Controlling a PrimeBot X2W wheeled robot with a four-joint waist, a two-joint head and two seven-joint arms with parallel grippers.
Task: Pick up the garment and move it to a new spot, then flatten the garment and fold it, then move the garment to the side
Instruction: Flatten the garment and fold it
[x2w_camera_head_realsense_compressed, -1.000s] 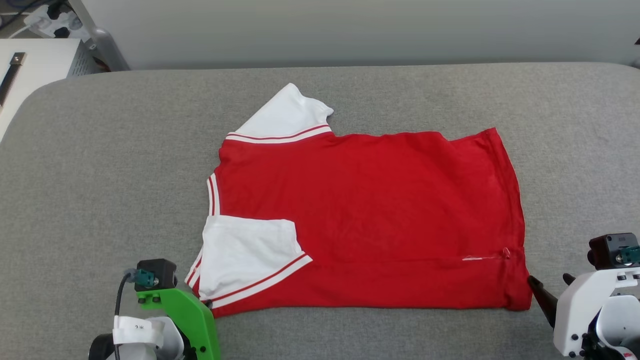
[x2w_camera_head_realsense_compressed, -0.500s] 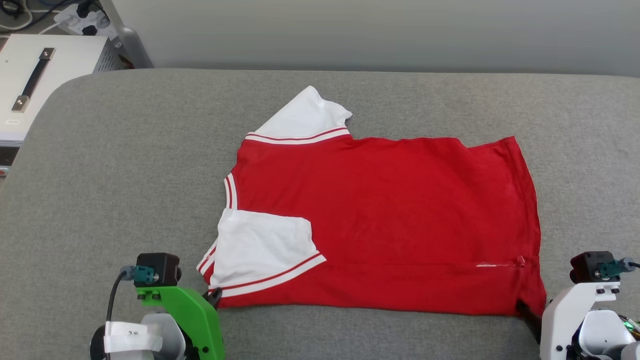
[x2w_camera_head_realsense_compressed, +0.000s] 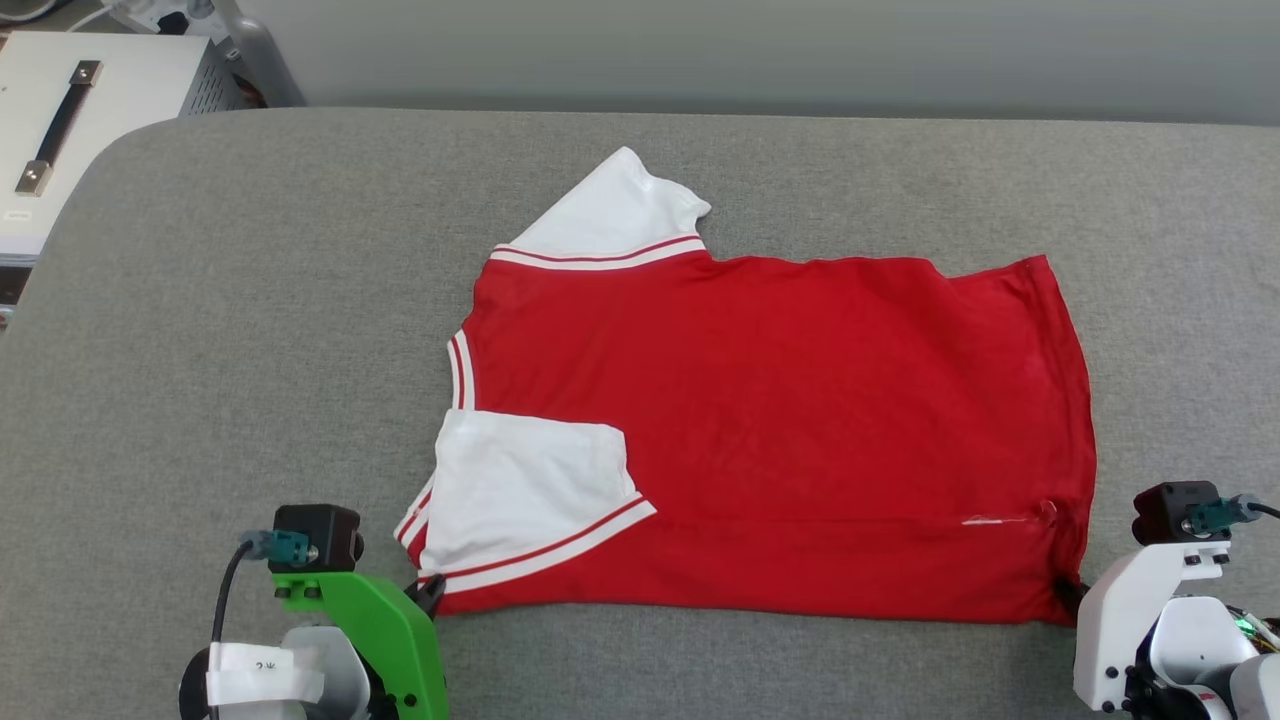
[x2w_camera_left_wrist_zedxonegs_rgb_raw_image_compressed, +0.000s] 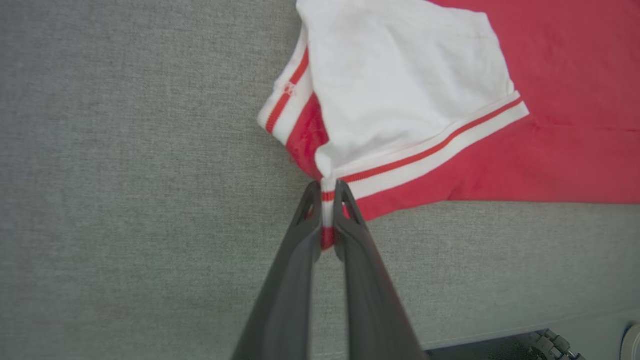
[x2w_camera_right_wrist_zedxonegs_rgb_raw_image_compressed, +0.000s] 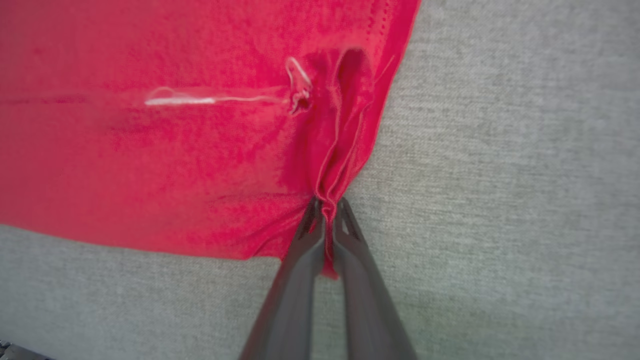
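The garment (x2w_camera_head_realsense_compressed: 780, 430), a red jersey with white sleeves and red-and-white striped trim, lies spread on the grey table, one sleeve folded over its near left part. My left gripper (x2w_camera_head_realsense_compressed: 430, 592) is shut on the garment's near left corner; the left wrist view shows the striped trim (x2w_camera_left_wrist_zedxonegs_rgb_raw_image_compressed: 326, 210) pinched between its fingertips. At the near right corner my right gripper (x2w_camera_head_realsense_compressed: 1070, 595) is shut on the bunched red hem (x2w_camera_right_wrist_zedxonegs_rgb_raw_image_compressed: 327, 220), the cloth puckering up from the fingertips. Small lettering shows on the white tag on my left arm.
The grey padded table (x2w_camera_head_realsense_compressed: 250, 300) stretches well beyond the garment to the left. A white cabinet with a dark handle (x2w_camera_head_realsense_compressed: 60, 125) stands past the table's far left corner. A pale wall runs behind the table.
My right gripper has come in from beside the hem and closed on the garment's near right corner. The left gripper keeps its grip. The head camera has shifted, so the whole picture moved.
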